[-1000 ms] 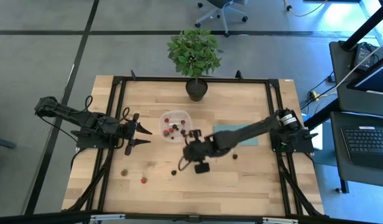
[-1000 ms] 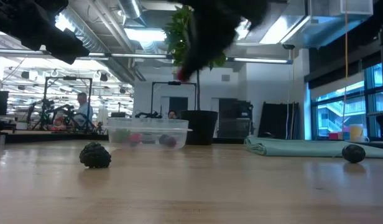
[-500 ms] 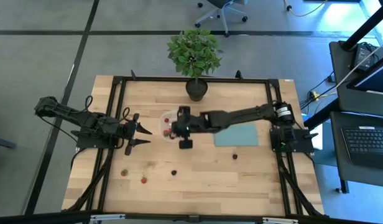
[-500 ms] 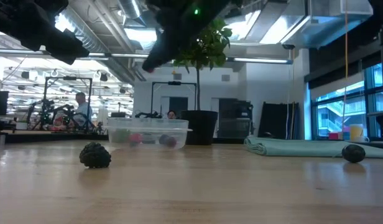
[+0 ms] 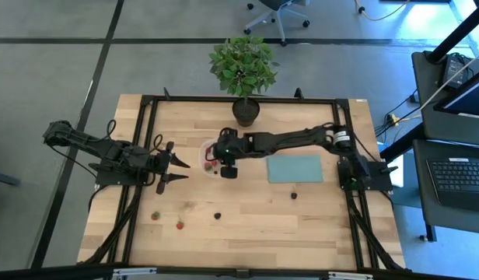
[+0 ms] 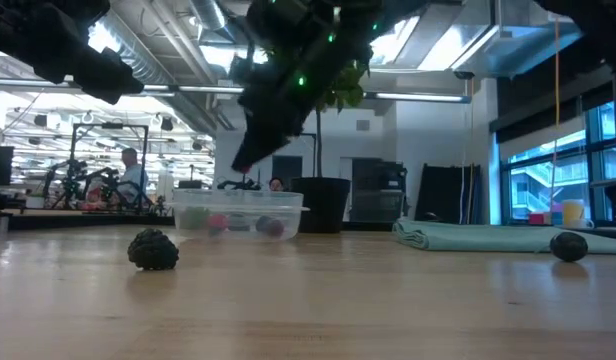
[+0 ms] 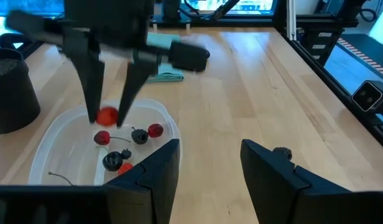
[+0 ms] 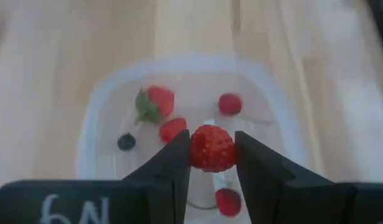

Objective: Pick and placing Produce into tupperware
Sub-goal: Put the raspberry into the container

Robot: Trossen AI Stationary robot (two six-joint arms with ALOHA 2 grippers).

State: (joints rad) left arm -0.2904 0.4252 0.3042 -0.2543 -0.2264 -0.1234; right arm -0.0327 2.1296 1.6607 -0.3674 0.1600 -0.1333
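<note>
Red berry [image 8: 211, 148] is clamped between the right gripper [image 8: 211, 163] fingers, directly above the clear tupperware [image 8: 101, 118]. I see the same grasp from the left wrist view: red berry [image 7: 106, 116] pinched at the fingertips over the container's open top.

Tupperware sits on the wooden table [image 5: 247, 218] in front of the potted plant [image 5: 241, 66], left of the teal sheet [image 5: 295, 168]. Inside it I count several red berries, one with a green leafy cap [image 8: 154, 102], and at least one dark berry [image 8: 126, 142].

Loose produce on the table: a blackberry [image 6: 153, 249] near the low camera, another dark berry [image 5: 294, 196] below the teal sheet, and red berries [image 5: 179, 225] toward the near-left.

Left gripper [image 5: 175, 166] waits at the table's left edge, well apart from the tupperware, fingers spread and holding nothing.
</note>
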